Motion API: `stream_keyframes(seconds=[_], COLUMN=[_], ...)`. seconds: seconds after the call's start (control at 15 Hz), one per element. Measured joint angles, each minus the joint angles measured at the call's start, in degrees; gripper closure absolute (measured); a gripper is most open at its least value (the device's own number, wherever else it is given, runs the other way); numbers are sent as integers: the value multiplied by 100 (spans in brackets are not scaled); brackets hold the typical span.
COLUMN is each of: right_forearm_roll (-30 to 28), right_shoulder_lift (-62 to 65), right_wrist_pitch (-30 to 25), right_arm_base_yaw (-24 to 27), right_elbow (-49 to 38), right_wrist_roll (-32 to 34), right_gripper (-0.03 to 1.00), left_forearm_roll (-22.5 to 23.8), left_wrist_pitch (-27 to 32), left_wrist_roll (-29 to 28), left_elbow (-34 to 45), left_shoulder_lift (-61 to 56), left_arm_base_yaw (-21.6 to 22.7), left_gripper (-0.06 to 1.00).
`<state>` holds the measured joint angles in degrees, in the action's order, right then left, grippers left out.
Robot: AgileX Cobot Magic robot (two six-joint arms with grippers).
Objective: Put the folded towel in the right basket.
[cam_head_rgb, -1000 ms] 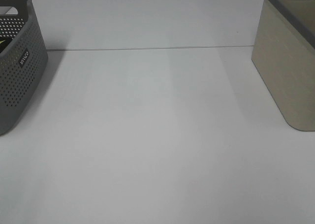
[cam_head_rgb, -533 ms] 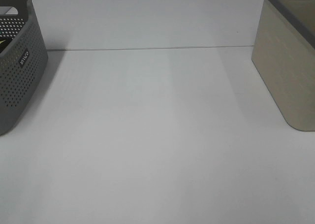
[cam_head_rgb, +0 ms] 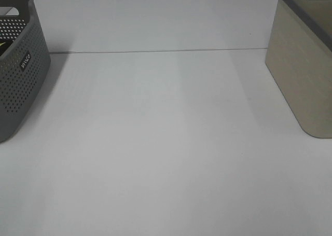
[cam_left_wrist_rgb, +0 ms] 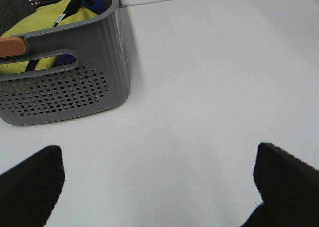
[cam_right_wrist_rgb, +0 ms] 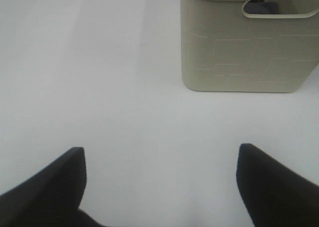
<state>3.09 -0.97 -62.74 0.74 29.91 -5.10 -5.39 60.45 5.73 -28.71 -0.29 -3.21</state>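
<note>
The right basket [cam_head_rgb: 306, 65] is beige with a grey rim and stands at the table's right edge; it also shows in the right wrist view [cam_right_wrist_rgb: 249, 42]. No folded towel lies on the table in any view. The left basket [cam_head_rgb: 18, 65] is grey and perforated; in the left wrist view [cam_left_wrist_rgb: 75, 82] it holds yellow and blue cloth [cam_left_wrist_rgb: 50, 17]. My left gripper [cam_left_wrist_rgb: 159, 187] is open and empty above bare table near the grey basket. My right gripper [cam_right_wrist_rgb: 159, 187] is open and empty above bare table, short of the beige basket. Neither gripper shows in the exterior high view.
The white table [cam_head_rgb: 166, 142] runs between the two baskets, with a seam line [cam_head_rgb: 155, 51] across its back. An orange-brown piece [cam_left_wrist_rgb: 12, 46] sits at the grey basket's handle.
</note>
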Motion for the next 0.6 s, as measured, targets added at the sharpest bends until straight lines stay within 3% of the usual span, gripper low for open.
stream_keyframes(seconds=[0.6], right_forearm_roll=[23], right_shoulder_lift=[132], right_wrist_pitch=[0], right_arm_base_yaw=[0], right_elbow=[0], right_wrist_roll=[0], right_gripper=[19], left_forearm_roll=[0], left_wrist_pitch=[0], left_wrist_roll=[0], left_elbow=[0], left_shoulder_lift=[0], left_arm_base_yaw=[0], left_gripper=[-4])
